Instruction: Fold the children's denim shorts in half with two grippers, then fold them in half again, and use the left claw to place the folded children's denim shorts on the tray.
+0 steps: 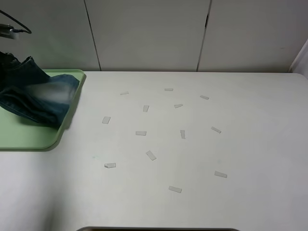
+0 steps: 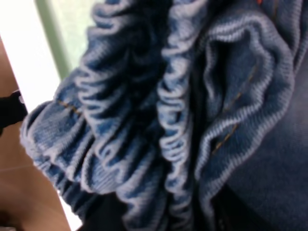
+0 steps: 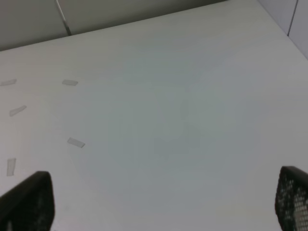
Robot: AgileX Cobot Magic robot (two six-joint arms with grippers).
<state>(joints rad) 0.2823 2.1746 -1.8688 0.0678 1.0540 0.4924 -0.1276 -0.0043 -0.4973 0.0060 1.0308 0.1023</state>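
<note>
The shorts (image 1: pixel 41 98) are hanging in a folded bunch over the tray (image 1: pixel 29 137). Their low end is touching the tray near its right rim, and the cloth is staying inside that rim. Their top end is going up and out past the left side of the exterior high view. In the left wrist view the shorts (image 2: pixel 183 110) are filling almost everything, with the wrinkly waistband (image 2: pixel 168 120) very close up. The left claw is hiding behind the cloth, so I cannot tell if it is squeezing or let go.

The tray is sitting on the white counter (image 1: pixel 202 144). Little strips of clear tape (image 1: pixel 151 155) are lying on the counter to the right of the tray.

The right claw (image 3: pixel 163 202) is well apart from the tray, over bare counter. Its two fingers (image 3: pixel 29 202) are spread wide and gripping nothing.
</note>
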